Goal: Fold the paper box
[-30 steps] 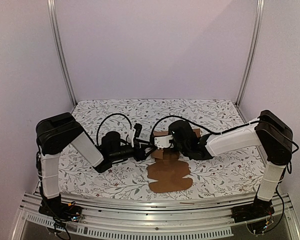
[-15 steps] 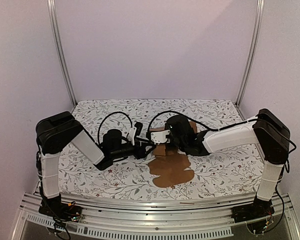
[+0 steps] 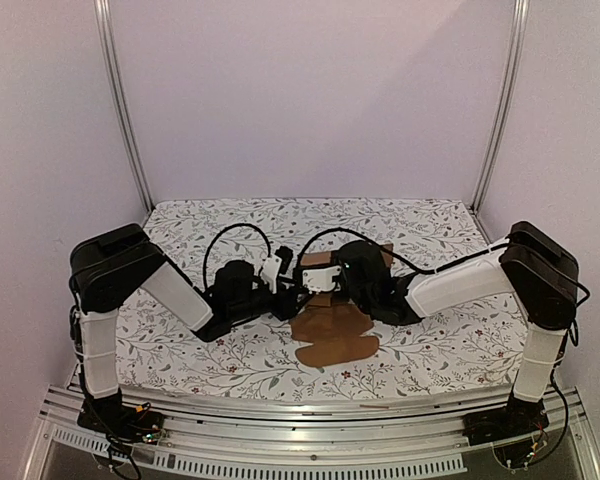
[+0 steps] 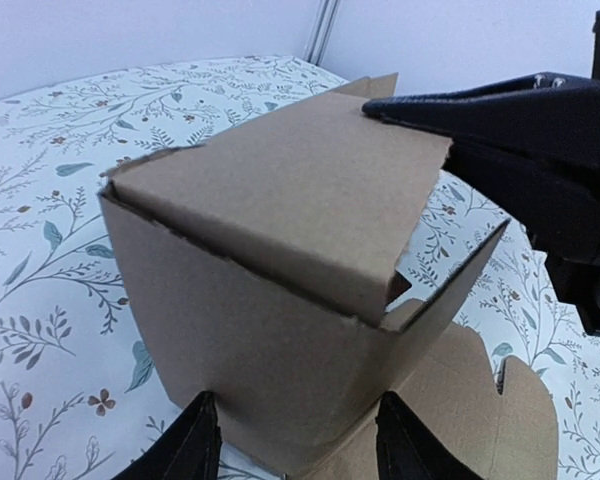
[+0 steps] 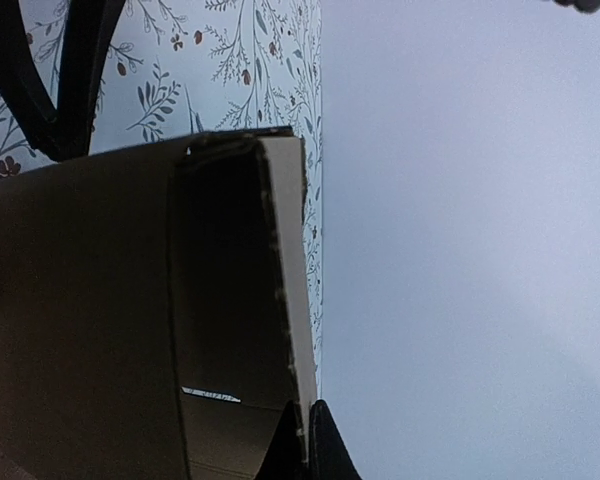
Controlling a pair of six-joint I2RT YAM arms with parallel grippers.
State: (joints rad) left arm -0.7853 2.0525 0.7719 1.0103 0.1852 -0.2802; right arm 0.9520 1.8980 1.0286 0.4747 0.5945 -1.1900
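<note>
The paper box (image 4: 270, 330) is brown cardboard, partly raised into a carton near the table's middle (image 3: 318, 262). A flat panel (image 3: 335, 338) still lies on the cloth in front of it. My right gripper (image 3: 316, 274) is shut on the edge of the box's top flap; its black fingers meet the flap's corner (image 4: 378, 110) and pinch the cardboard edge (image 5: 313, 432). My left gripper (image 3: 288, 290) is open at the carton's left, fingers apart low on the near wall (image 4: 298, 432). I cannot tell whether they touch it. The carton's inside (image 5: 225, 290) looks dark and hollow.
A floral cloth (image 3: 210, 345) covers the table. White walls and two aluminium posts (image 3: 123, 110) close in the back and sides. Black cables (image 3: 230, 235) loop above both wrists. A metal rail (image 3: 300, 440) runs along the near edge.
The right gripper has drawn the box back and slightly left, and the flat panel slid with it. The left gripper has barely moved, still beside the carton.
</note>
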